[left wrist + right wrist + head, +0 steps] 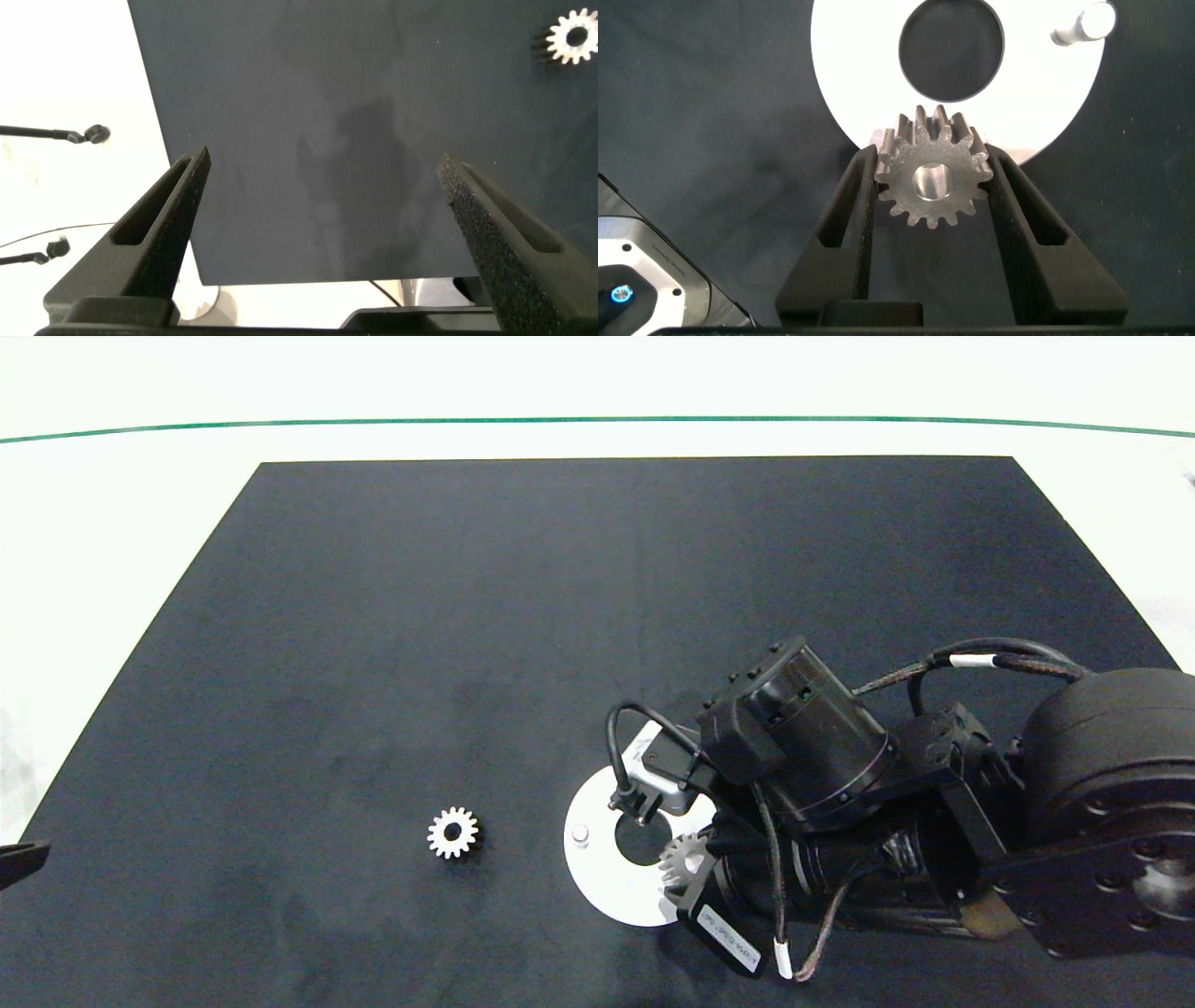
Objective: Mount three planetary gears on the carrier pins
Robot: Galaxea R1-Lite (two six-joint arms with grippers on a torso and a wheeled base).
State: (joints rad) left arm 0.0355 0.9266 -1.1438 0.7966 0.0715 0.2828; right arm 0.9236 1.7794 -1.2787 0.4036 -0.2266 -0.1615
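My right gripper [688, 866] is shut on one silvery planetary gear [932, 177], pinched at its toothed sides between the two fingers. The gear [684, 859] sits at the right-hand rim of the white disc [597, 873], beside the disc's big centre hole [952, 47]. Only one carrier pin [580, 835] shows; it stands bare on the disc's left side [1083, 23]. Whether a pin sits in the held gear's bore I cannot tell. A second planetary gear [454, 833] lies flat on the mat left of the disc [572, 37]. My left gripper [322, 187] stands open at the table's left edge, holding nothing.
A black mat [560, 616] covers most of the white table [112, 523]. The right arm's body and cables [840, 803] hide the disc's right part. Thin dark cables [56, 135] lie on the white surface beside the mat's left edge.
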